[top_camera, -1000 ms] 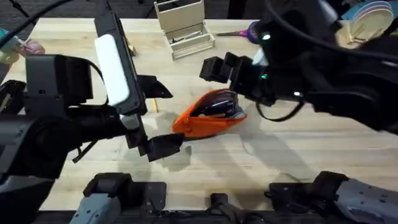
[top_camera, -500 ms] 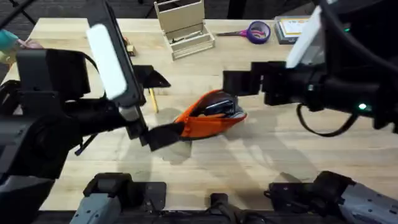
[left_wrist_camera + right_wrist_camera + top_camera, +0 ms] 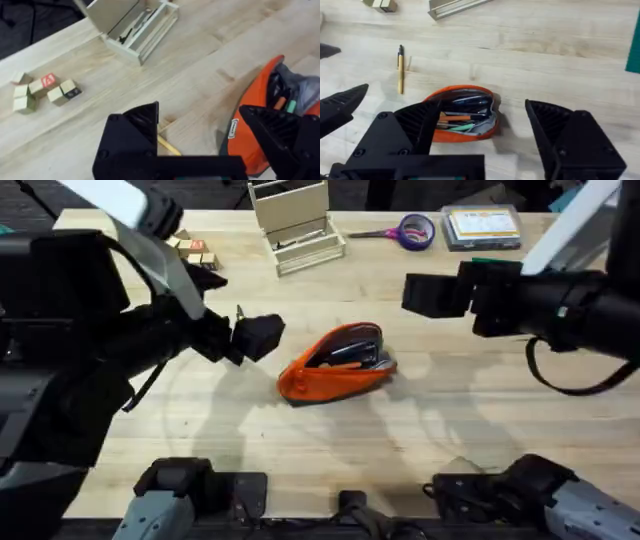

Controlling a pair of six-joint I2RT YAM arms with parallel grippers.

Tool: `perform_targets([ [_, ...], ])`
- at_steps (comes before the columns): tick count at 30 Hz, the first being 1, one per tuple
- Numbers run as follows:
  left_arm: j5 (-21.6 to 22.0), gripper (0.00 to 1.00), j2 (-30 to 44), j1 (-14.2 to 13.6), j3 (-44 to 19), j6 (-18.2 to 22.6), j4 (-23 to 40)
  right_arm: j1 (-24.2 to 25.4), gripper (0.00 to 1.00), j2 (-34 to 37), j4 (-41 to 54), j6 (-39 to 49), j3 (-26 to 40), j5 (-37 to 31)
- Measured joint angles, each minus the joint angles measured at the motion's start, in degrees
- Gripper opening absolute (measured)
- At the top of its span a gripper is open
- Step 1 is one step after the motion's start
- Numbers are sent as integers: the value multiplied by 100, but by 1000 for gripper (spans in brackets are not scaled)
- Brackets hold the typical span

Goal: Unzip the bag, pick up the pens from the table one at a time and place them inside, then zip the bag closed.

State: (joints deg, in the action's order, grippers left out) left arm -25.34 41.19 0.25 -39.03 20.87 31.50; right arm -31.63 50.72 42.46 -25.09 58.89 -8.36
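Observation:
The orange bag (image 3: pixel 335 367) lies mid-table with its zip open; several pens show inside it (image 3: pixel 462 114). One yellowish-tan pen (image 3: pixel 400 70) lies on the table to the bag's left, and also shows as pen (image 3: pixel 167 146) between my left fingers. My left gripper (image 3: pixel 236 310) hovers open over this pen, with the bag (image 3: pixel 257 117) beside one finger. My right gripper (image 3: pixel 435 295) is open and empty, raised to the right of and beyond the bag. In its wrist view the right gripper (image 3: pixel 482 105) frames the bag from above.
At the back of the table (image 3: pixel 450 430) stand a wooden organiser (image 3: pixel 295 225), purple-handled scissors (image 3: pixel 410 230) and a flat box (image 3: pixel 483 225). Small wooden blocks (image 3: pixel 190 250) sit at the back left. Bare wood lies in front of the bag.
My left gripper left the bag's near-left end and moved back-left over the loose pen. My right gripper drew away from the bag to the right.

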Motion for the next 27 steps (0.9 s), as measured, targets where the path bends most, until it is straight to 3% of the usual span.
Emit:
perform_targets([
  [5, 208, 994, 0, 0, 0, -329, -30, 37, 998, 0, 0, 16, 0, -2],
  [14, 461, 993, 41, 0, 0, -528, -90, 38, 998, 1, 0, 30, 0, -2],
  [27, 1326, 993, 1150, 0, -350, -1542, 2, 37, 997, 2, 0, 30, 0, -2],
])
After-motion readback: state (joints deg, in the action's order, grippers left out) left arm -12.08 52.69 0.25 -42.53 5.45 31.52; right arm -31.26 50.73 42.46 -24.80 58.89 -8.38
